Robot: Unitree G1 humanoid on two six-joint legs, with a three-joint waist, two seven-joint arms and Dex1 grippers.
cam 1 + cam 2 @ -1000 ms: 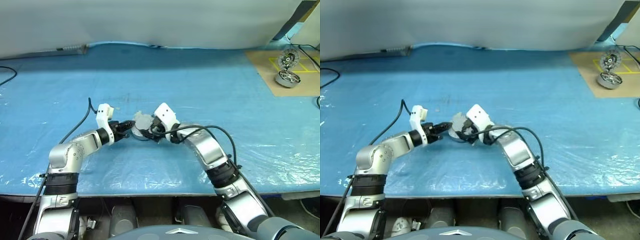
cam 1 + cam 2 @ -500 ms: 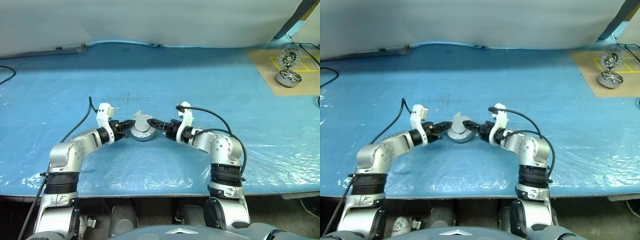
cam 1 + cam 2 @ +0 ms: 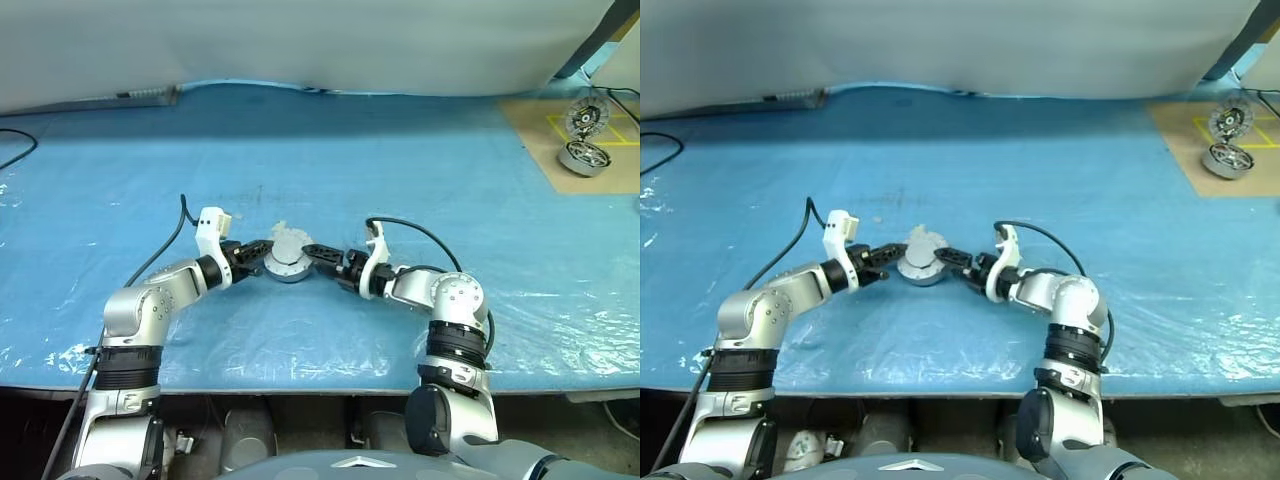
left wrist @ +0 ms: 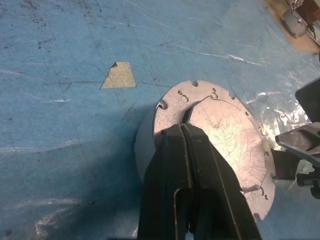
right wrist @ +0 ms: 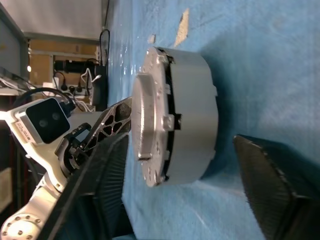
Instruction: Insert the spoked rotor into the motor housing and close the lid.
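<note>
The motor housing (image 3: 285, 268) is a short grey cylinder on the blue sheet, mid-table. The lid (image 4: 220, 135) lies on top of it, plain grey face with the raised circle up; in the right wrist view a thin dark gap shows between the lid (image 5: 147, 125) and the housing (image 5: 192, 115). My left gripper (image 3: 262, 256) is shut, its tips (image 4: 184, 131) resting on the lid from the left. My right gripper (image 3: 312, 251) comes in level from the right, open, with its fingers (image 5: 102, 185) either side of the housing and clear of it. The spoked rotor is hidden.
A brown board at the far right carries a shiny silver spoked motor (image 3: 586, 156) and another round part (image 3: 580, 118). A tan patch (image 4: 119, 76) marks the sheet just beyond the housing. A black cable (image 3: 14, 150) lies at the far left.
My right arm dropped its elbow and rolled its wrist; its gripper came off the lid's top and now lies level at the housing's right side. The left gripper stayed put.
</note>
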